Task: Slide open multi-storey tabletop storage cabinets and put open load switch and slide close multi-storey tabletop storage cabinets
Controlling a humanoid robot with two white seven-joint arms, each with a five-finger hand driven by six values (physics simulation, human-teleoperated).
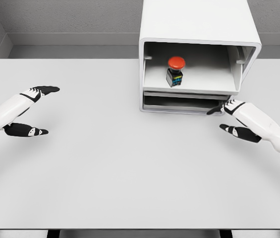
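Observation:
A white multi-storey cabinet [197, 29] stands at the back of the table, right of centre. Its upper compartment is open at the front, and the load switch [175, 71], a black body with a red mushroom button, stands upright inside it. Below is a lower drawer [182, 103] that looks nearly pushed in. My right hand [229, 118] hovers just right of the cabinet's lower front corner, fingers spread and holding nothing, its fingertips [214, 110] close to the drawer's right end. My left hand [35, 111] floats over the table's left side, open and empty.
The white table [130, 168] stretches wide in front of the cabinet. A grey wall runs behind it. The table's front edge lies near the bottom of the view.

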